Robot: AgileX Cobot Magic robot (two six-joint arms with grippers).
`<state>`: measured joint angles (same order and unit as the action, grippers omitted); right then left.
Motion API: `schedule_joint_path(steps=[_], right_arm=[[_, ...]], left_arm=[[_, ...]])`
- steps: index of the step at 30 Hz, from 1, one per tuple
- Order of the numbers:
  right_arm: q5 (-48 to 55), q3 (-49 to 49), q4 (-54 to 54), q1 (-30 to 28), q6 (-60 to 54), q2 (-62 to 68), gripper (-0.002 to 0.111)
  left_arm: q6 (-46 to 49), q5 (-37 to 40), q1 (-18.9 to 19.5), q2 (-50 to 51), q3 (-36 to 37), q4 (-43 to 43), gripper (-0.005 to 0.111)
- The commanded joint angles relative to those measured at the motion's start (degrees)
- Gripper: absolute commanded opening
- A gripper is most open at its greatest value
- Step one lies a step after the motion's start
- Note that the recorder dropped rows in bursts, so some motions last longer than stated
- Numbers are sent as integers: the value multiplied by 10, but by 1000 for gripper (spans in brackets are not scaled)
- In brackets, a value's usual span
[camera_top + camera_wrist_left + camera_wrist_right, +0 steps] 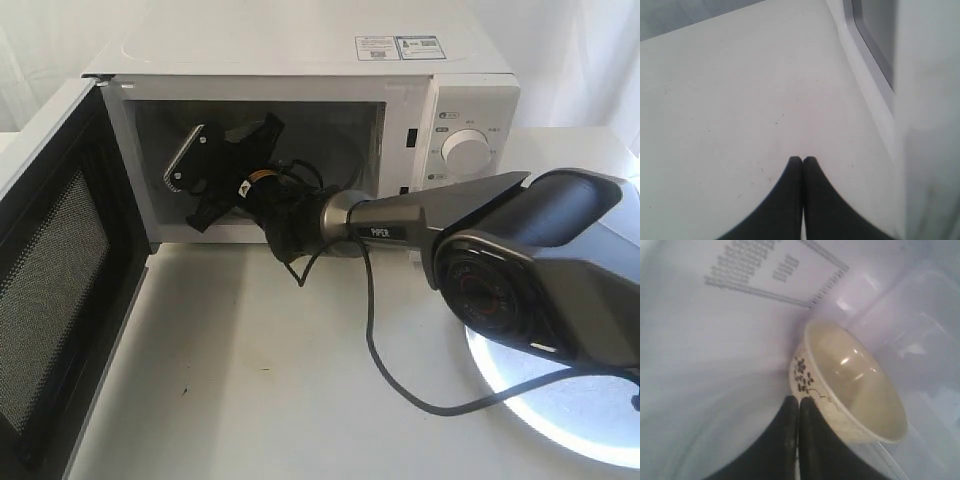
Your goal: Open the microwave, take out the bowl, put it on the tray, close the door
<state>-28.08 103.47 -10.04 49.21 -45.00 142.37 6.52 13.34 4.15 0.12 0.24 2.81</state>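
Observation:
The white microwave (300, 60) stands at the back with its door (50, 290) swung wide open to the left, black mesh face showing. My right arm (400, 215) reaches into the cavity. Inside, the cream bowl (855, 390), with a dark pattern on its outer wall, rests on the glass turntable (900, 462). My right gripper (799, 401) is shut, empty, its tips at the bowl's outer wall below the rim. The exterior view hides the bowl behind the arm. The shiny tray (560, 400) lies at the front right. My left gripper (803, 160) is shut and empty above the white table.
The right arm's black cable (385, 360) trails across the table (250, 380) toward the tray. In the left wrist view a white panel with a dark window edge (875, 45) stands close beside the left gripper. The cavity walls surround the right gripper closely.

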Motion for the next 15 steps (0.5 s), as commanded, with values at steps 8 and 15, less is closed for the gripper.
schedule_joint_path(steps=[8,15], right_arm=[[18,34,19,-9,-43,9,32],[40,79,19,-14,-45,37,55]], left_arm=[[-3,0,-2,-1,-2,-3,0],[-3,0,-2,-1,-2,-3,0]])
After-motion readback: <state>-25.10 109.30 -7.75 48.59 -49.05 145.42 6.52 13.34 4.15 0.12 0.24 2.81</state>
